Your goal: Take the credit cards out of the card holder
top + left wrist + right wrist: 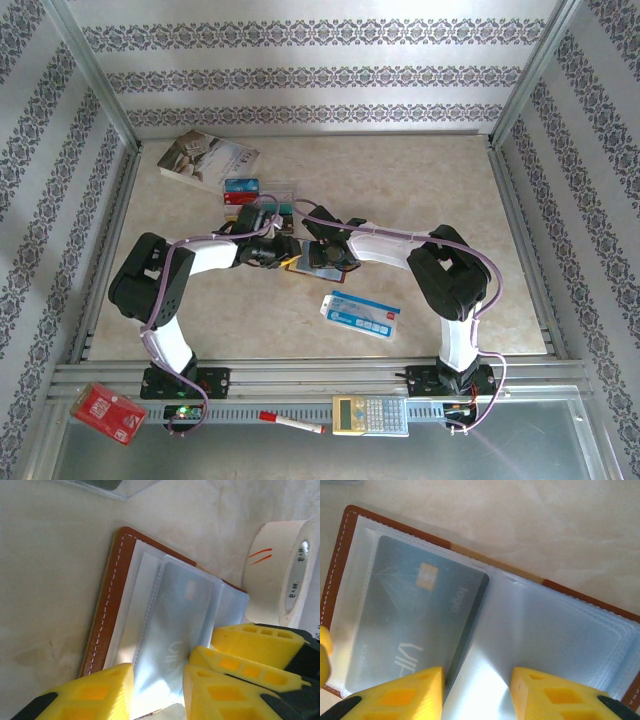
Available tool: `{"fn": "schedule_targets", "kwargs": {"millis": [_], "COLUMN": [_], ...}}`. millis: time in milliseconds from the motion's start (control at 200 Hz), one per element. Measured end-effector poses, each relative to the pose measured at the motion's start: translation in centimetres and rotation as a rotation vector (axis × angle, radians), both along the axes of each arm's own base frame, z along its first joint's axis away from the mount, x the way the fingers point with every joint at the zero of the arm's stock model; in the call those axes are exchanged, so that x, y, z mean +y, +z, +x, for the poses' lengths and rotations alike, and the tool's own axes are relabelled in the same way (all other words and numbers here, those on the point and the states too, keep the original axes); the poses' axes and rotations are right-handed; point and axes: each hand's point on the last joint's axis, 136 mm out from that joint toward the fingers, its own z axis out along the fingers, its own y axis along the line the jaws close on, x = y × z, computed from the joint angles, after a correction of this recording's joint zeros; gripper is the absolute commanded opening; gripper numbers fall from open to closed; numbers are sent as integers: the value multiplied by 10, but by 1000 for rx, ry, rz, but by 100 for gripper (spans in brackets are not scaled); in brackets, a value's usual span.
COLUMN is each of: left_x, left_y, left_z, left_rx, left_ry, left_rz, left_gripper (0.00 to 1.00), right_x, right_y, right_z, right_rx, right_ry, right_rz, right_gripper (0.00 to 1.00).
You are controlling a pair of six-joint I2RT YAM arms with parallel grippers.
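Note:
The card holder (350, 540) lies open on the table, brown leather with white stitching and clear sleeves. A grey credit card (415, 610) with a gold chip and "VIP" print sits inside the left sleeve. My right gripper (477, 692) is open just above the sleeves, straddling the card's edge and a lifted sleeve leaf. The left gripper (157, 692) is open too, its fingers either side of the same grey card (175, 615) from the other end of the holder (107, 610). From above, both grippers meet over the holder (312, 262). Small coloured items in a clear case lie behind them.
A roll of cream tape (280, 570) sits up on the right arm. A paperback book (205, 158) lies at the back left, with a clear plastic case (278, 190) nearby. A blue-and-white packet (360, 314) rests in front, and a red packet (108, 413), marker (290, 421) and calculator (370, 413) sit on the near rail.

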Motion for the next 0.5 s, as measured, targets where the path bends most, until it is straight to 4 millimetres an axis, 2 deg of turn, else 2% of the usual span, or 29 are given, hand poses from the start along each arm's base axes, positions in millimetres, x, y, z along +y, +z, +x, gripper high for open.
{"fn": "schedule_targets", "kwargs": {"millis": [160, 500], "left_x": [0, -2], "left_y": [-7, -9], "left_z": [-2, -2], "left_rx": [26, 36], "left_ry": [-4, -17], "left_rz": [31, 53], "left_gripper": [34, 33], "right_x": [-1, -1], "right_y": [0, 0], "right_z": [0, 0], "right_rx": [0, 3], "right_ry": [-2, -3], "right_rz": [0, 10], "right_gripper": [43, 43]}}
